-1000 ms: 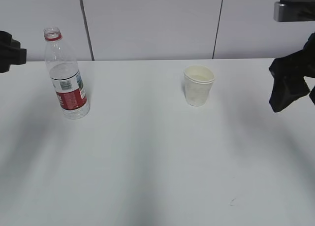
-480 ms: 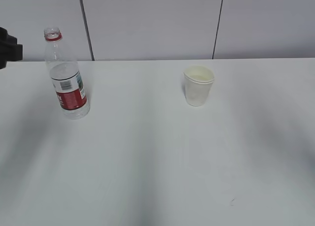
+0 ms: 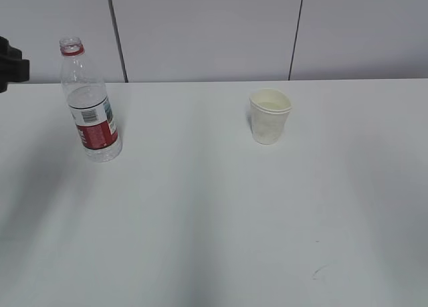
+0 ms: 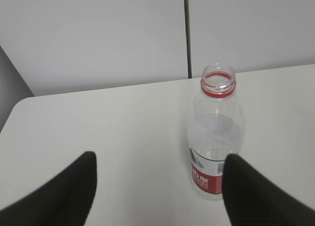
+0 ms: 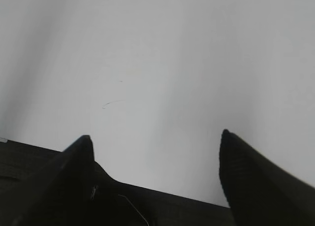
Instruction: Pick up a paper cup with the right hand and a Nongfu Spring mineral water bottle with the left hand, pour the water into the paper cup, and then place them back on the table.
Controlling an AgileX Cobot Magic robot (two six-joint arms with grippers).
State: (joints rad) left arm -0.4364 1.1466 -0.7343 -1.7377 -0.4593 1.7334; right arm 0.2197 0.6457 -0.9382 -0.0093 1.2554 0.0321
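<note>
Both my hands gape empty: left hand (image 4: pixel 157 186) to the left of the upright bottle (image 4: pixel 216 137), right hand (image 5: pixel 155 172) over bare table (image 5: pixel 162 63).

The Nongfu Spring mineral water bottle (image 3: pixel 90 103) is clear, glossy plastic with a slick red-and-white label. The paper cup (image 3: pixel 270 116) looks matt, off-white paper. The bench (image 3: pixel 214 213) is smooth, plain white, faintly scuffed. Both pincers' fingers (image 4: pixel 59 196) are matt black.
</note>
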